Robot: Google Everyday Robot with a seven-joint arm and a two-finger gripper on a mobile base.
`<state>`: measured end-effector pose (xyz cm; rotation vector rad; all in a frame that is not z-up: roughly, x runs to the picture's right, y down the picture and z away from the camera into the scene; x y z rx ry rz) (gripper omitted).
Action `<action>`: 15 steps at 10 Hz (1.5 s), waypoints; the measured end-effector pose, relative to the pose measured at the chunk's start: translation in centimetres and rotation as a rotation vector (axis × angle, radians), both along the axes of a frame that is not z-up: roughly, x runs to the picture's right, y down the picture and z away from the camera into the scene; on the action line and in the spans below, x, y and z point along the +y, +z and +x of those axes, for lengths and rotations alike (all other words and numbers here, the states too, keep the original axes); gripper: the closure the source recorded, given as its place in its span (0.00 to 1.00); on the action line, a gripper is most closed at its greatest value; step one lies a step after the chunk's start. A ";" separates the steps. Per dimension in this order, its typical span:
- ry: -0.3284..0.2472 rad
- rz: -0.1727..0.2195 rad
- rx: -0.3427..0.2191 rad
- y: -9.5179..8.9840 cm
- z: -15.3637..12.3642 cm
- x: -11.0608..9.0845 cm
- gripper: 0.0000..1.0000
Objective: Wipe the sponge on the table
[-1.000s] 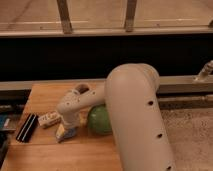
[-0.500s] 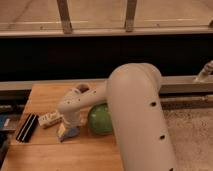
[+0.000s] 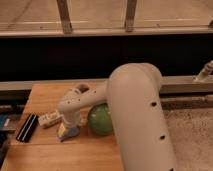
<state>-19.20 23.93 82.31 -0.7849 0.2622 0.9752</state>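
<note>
While the white arm (image 3: 136,112) reaches in from the lower right and bends down toward the table's (image 3: 46,95) front edge, the gripper (image 3: 67,130) points downward, jaws apart, over the sponge (image 3: 73,134). The sponge is mostly hidden, just left of the green bowl (image 3: 102,120).

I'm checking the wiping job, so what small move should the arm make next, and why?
Probably lower and close on the sponge: the open end effector sits right over it on the table, beside the green bowl, and nothing looks gripped yet.
</note>
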 end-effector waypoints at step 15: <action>-0.077 0.053 -0.027 -5.4 -3.5 -0.4 1.00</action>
